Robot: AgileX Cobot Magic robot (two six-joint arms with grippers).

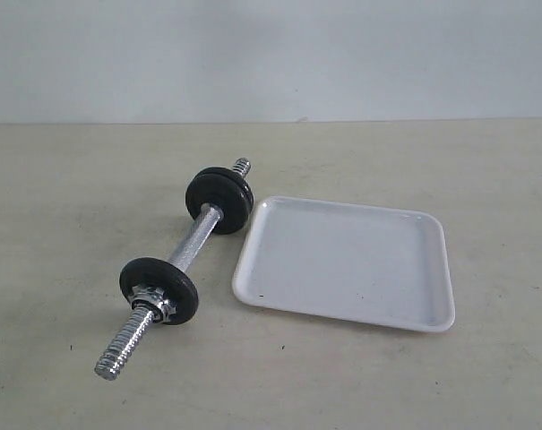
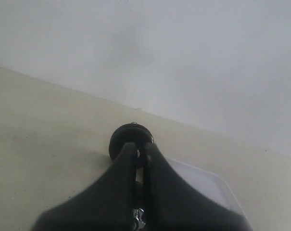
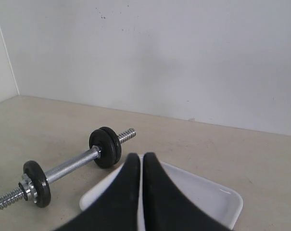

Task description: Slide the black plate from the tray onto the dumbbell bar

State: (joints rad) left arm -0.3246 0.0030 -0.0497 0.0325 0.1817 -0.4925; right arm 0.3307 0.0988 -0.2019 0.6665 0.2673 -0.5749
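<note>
The dumbbell bar (image 1: pixel 192 244) lies on the table left of the tray (image 1: pixel 342 260), which holds no disc. Two black plates (image 1: pixel 219 200) sit side by side on the bar's far end. A third black plate (image 1: pixel 159 290) sits near the close end, behind a silver nut (image 1: pixel 154 303). Neither gripper shows in the exterior view. In the left wrist view my left gripper (image 2: pixel 139 146) is shut on nothing, hanging above the bar's line with the far plates (image 2: pixel 131 137) beyond its tips. My right gripper (image 3: pixel 138 156) is shut and hangs over the tray (image 3: pixel 217 199), with the bar (image 3: pixel 70 166) off to one side.
The beige table (image 1: pixel 82 179) ends at a plain white wall (image 1: pixel 271 54) behind. A bare threaded end (image 1: pixel 123 349) of the bar points toward the table's front. The other threaded tip (image 1: pixel 242 167) sticks out past the two far plates.
</note>
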